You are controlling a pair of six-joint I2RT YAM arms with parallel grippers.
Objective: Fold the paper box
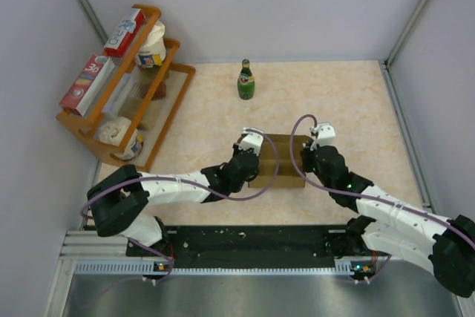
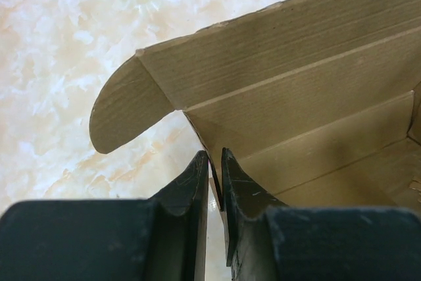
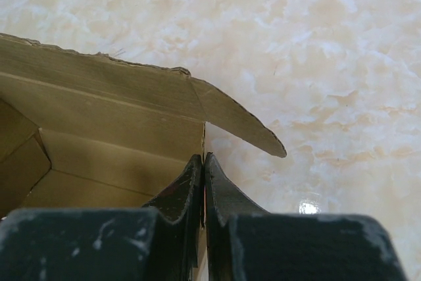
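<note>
The paper box (image 1: 283, 155) is a small open-topped carton of plain brown cardboard in the middle of the table, between my two grippers. My left gripper (image 1: 256, 159) is at its left end. In the left wrist view the jaws of the left gripper (image 2: 214, 156) stand slightly apart astride the thin edge of the box's (image 2: 296, 97) side wall, with a sliver of gap on one side. A rounded flap (image 2: 122, 113) sticks outward there. My right gripper (image 1: 304, 157) is at the right end. The right gripper (image 3: 203, 158) is pinched shut on the box's (image 3: 99, 116) wall beside another splayed flap (image 3: 240, 123).
A green bottle (image 1: 246, 80) stands behind the box near the back wall. A wooden rack (image 1: 122, 102) at the far left holds red-and-white printed boxes (image 1: 89, 83) and white cups. Walls close in the table on the left, back and right.
</note>
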